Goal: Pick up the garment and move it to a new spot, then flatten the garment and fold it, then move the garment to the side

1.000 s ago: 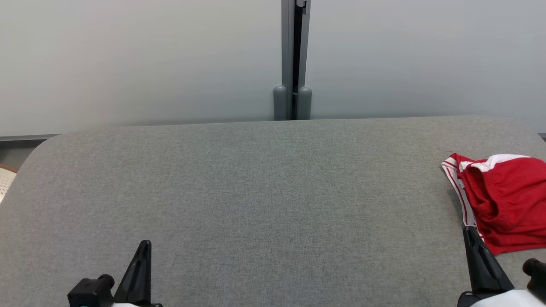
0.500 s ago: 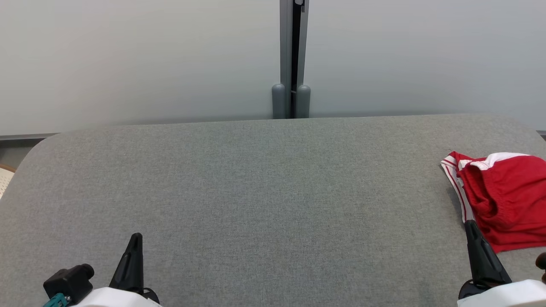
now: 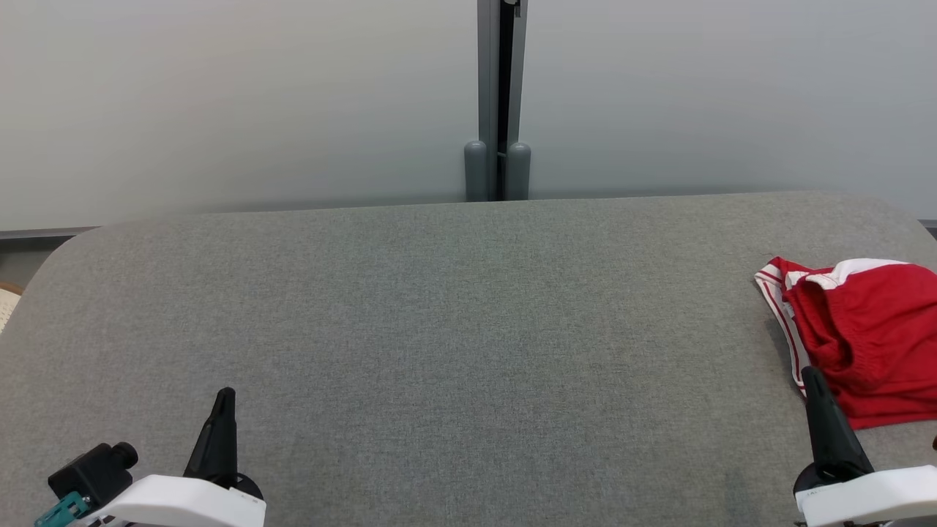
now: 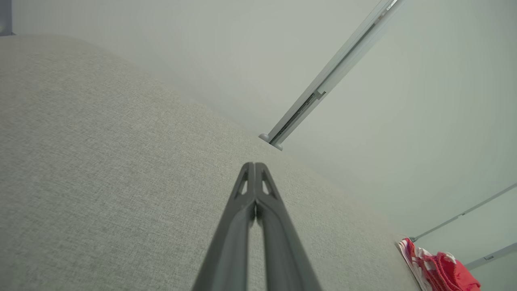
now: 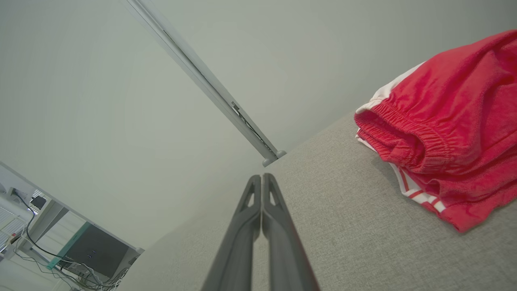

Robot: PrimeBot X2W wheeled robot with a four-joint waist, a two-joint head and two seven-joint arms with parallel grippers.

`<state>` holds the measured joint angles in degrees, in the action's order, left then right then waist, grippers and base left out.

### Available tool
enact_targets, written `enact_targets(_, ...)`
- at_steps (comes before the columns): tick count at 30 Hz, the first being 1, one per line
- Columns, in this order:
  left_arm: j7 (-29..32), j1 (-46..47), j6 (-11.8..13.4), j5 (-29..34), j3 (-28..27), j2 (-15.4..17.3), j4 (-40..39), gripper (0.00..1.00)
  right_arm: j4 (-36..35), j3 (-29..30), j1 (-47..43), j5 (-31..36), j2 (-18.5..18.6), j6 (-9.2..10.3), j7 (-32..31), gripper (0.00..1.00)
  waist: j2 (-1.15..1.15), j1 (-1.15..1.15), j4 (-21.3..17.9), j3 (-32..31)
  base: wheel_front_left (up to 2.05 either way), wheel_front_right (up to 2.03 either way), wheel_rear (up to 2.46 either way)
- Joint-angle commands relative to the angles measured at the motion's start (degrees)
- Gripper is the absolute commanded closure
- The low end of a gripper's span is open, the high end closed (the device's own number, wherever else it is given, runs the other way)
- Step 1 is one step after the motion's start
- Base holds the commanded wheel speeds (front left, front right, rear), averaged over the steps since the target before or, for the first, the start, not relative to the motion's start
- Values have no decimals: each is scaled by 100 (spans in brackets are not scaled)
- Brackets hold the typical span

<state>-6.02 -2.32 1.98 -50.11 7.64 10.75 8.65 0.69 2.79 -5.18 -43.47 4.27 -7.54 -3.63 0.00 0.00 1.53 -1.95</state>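
Head camera looks down; wrist cameras sight low along left gripper and right gripper. All share grey fabric table, crumpled red-and-white garment right of both.

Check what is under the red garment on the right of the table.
The red garment lies on the grey fabric table; its own white-striped edge peeks out beneath the red fold. Anything else beneath is covered.

Light was even and diffuse, fairly bright, no glare. Faint soft shadow lay beside the red garment on the grey table. Head view was sharp. Wrist views were wide-angle warped: table edge bowed, wall rail slanted. Left gripper looked soft near the lens, at the bottom edge.
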Motion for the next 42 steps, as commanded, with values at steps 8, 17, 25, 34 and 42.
enact_targets(8, 166, 284, -179, -689, -236, -63, 19, 100, 137, 40, 283, -801, 34, 3, -43, 100, 0, 0, -15, 21, 0, 0, 0)
enact_targets(17, 296, 367, -284, -1178, -377, -145, 85, 100, 298, 68, 402, -1366, 26, 3, -62, 100, 0, 0, -29, 40, 0, 0, 0)
enact_targets(25, 420, 437, -383, -1631, -511, -221, 150, 100, 448, 96, 511, -1882, 16, 2, -83, 100, 0, 0, -42, 59, 0, 0, 0)
enact_targets(34, 549, 511, -482, -2090, -653, -307, 214, 100, 599, 127, 622, -2420, 4, 2, -99, 100, 0, 0, -57, 80, 0, 0, 0)
enact_targets(42, 654, 595, -573, -2471, -771, -372, 266, 100, 723, 148, 719, -2861, -7, 3, -122, 100, 0, 0, -70, 98, 0, 0, 0)
